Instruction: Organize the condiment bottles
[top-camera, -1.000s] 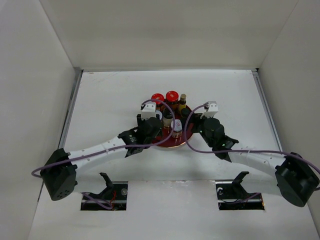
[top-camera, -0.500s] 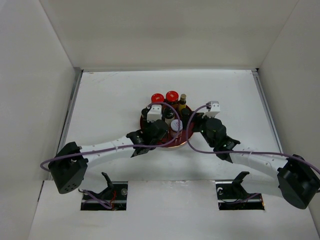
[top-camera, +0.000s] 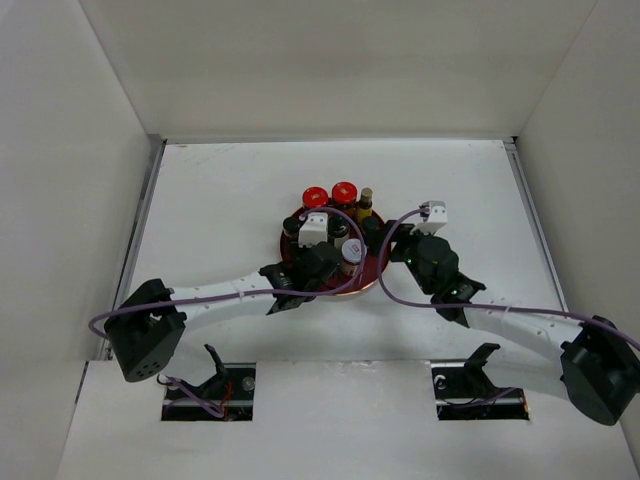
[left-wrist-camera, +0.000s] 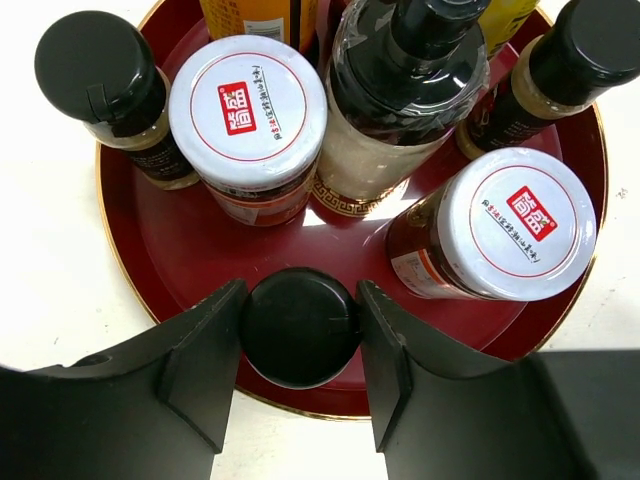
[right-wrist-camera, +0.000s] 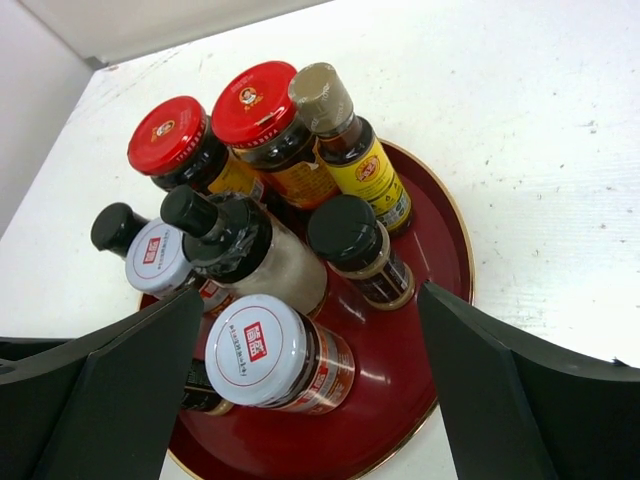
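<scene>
My left gripper (left-wrist-camera: 300, 330) has its fingers around a small black-capped bottle (left-wrist-camera: 300, 322) over the near rim of the round dark red tray (left-wrist-camera: 170, 260). Whether the bottle rests on the tray I cannot tell. On the tray stand two white-lidded jars (left-wrist-camera: 247, 110) (left-wrist-camera: 520, 220), a tall black-topped grinder (left-wrist-camera: 400, 90), two red-lidded jars (right-wrist-camera: 165, 135) (right-wrist-camera: 253, 103), a gold-capped amber bottle (right-wrist-camera: 355, 150) and small black-capped bottles (right-wrist-camera: 350, 235) (left-wrist-camera: 100, 65). My right gripper (right-wrist-camera: 312, 290) hangs wide open at the tray's right side, holding nothing.
The tray (top-camera: 375, 272) sits mid-table between both arms. White walls enclose the table on the left, back and right. Purple cables loop over both wrists. Two dark slots lie in the near ledge.
The left gripper has moved right, onto the tray's near edge, its fingers still around the bottle. The right gripper has drawn back slightly to the right and opened wider.
</scene>
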